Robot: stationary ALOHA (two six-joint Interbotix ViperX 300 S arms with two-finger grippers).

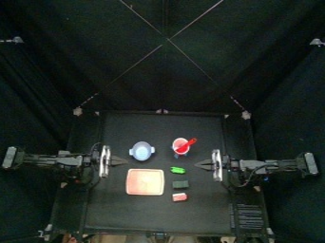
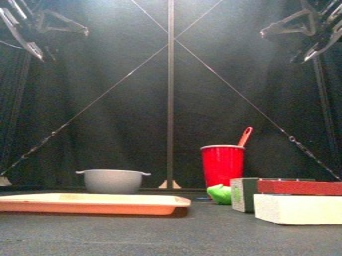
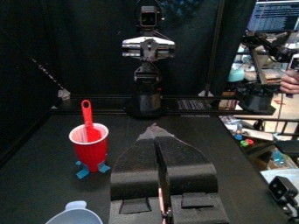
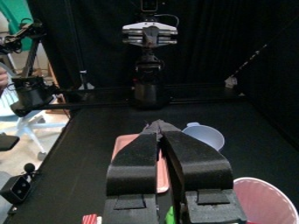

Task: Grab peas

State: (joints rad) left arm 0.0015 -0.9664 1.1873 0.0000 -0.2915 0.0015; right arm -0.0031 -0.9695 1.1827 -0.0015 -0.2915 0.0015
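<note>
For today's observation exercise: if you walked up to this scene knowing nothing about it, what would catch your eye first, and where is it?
The red cup with a red utensil in it stands out toward the table's back, right of the grey bowl. In front lies the large pink plate, with the small green peas packet just to its right. Both arms rest at the table's sides, left gripper and right gripper shut.

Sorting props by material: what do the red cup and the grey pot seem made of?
The red cup looks like thin glossy plastic: even colour, rolled rim, party-cup shape. The grey pot looks like matte plastic or enamelled metal, with a dull uniform surface; which one is unclear.
</note>
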